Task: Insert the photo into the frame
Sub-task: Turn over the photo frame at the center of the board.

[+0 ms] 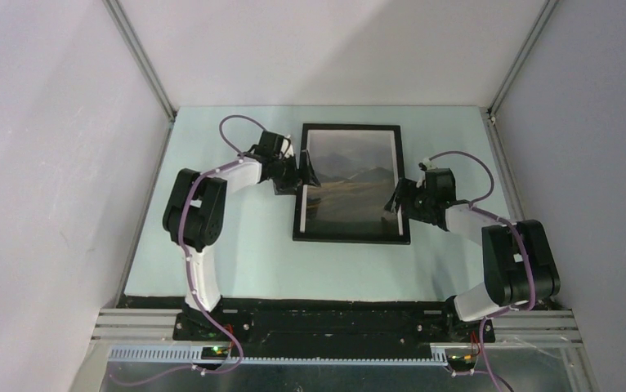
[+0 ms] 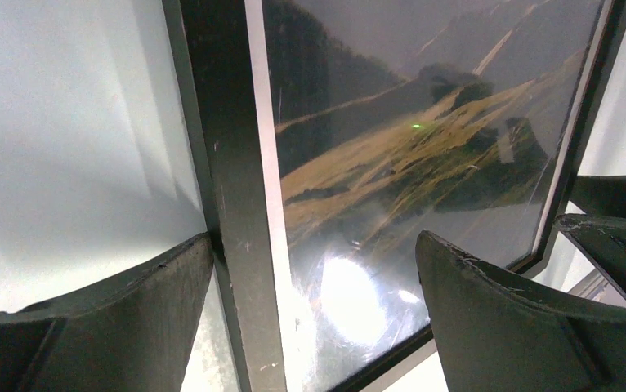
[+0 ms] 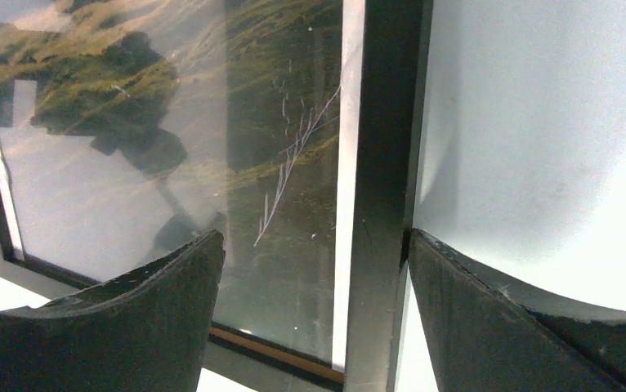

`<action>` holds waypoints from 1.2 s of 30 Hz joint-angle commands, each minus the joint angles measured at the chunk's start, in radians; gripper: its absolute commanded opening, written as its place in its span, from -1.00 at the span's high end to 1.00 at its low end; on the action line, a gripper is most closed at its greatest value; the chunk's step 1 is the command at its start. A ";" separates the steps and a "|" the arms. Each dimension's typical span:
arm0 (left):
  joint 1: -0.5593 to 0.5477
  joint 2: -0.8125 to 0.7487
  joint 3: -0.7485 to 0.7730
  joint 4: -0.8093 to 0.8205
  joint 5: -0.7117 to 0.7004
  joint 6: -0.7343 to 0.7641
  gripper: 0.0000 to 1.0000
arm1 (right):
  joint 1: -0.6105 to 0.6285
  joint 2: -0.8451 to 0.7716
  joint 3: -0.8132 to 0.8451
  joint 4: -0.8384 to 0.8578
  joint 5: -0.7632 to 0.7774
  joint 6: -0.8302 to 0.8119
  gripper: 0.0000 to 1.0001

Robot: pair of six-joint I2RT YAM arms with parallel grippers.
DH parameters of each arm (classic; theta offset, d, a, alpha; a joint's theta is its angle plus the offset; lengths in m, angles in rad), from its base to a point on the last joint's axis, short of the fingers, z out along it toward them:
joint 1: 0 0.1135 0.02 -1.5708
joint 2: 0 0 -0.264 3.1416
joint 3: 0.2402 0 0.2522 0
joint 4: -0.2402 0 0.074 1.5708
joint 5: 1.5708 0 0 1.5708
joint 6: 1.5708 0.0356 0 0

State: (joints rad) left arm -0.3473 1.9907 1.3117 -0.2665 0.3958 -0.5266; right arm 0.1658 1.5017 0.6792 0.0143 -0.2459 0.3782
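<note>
The photo sits inside the frame, its dark mountains and yellow-green slopes showing through the clear pane, with a thin white border running along the inner side of the black bars. The frame lies flat, black front up, at the middle of the pale table, its long sides running away from the arm bases. The pane catches a bright glare in the left wrist view, and the right wrist view shows a cluster of fine pale scratches near the right bar. The left gripper is at the frame's left long side, about halfway along it; its jaws are spread wide and hold nothing, one finger over the bare table just outside the bar and the other over the glass. The right gripper is at the opposite long side, nearer the arm bases, likewise released and straddling the bar, its outer finger close against the bar's outside edge and its inner finger over the pane. Whether any finger actually touches the frame cannot be told. Plain grey walls close in the table on three sides.
</note>
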 commanded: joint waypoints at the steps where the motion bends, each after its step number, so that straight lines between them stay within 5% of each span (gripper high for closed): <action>1: -0.015 -0.065 -0.078 -0.065 -0.032 -0.014 -0.97 | 0.056 0.005 0.049 0.023 -0.040 -0.035 -0.71; 15: -0.016 -0.234 -0.222 -0.025 -0.067 -0.035 -0.97 | 0.120 -0.046 0.049 -0.001 -0.051 -0.083 -0.70; 36: -0.117 -0.300 -0.294 0.054 -0.014 -0.123 -0.90 | 0.049 -0.054 0.049 -0.010 -0.052 -0.103 -0.71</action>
State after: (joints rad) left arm -0.4377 1.7504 1.0222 -0.2707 0.3176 -0.6037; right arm 0.2092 1.4654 0.6849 -0.0402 -0.2321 0.2680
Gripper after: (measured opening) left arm 0.953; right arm 0.854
